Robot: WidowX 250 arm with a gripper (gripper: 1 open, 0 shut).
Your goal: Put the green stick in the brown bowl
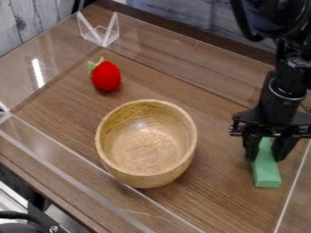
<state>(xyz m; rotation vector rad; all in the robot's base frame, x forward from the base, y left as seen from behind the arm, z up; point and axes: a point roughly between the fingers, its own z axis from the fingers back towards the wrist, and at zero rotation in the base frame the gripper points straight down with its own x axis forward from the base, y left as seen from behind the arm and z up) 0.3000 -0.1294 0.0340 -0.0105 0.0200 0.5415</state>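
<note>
One flat, elongated mint-green stick (266,167) lies on the dark wood-grain table (73,109) to the right of the round light-brown wooden bowl (147,141), apart from the bowl's wall and outside it. The stick's long axis runs from its far end, under the gripper, toward its near end close to the table's front right edge, leaning only slightly off the line from back to front; the near end points toward the camera and a little to the right. The black gripper (270,146) hangs straight down over the stick's far half, on the side of the bowl away from the red strawberry-shaped toy (105,75). Its fingers are drawn in against the two long sides of the stick, pinching it, while the stick rests flat on the table. The bowl stands upright, its hollow showing only bare wood grain. The strawberry toy sits beyond the bowl to the left, well apart from it
</note>
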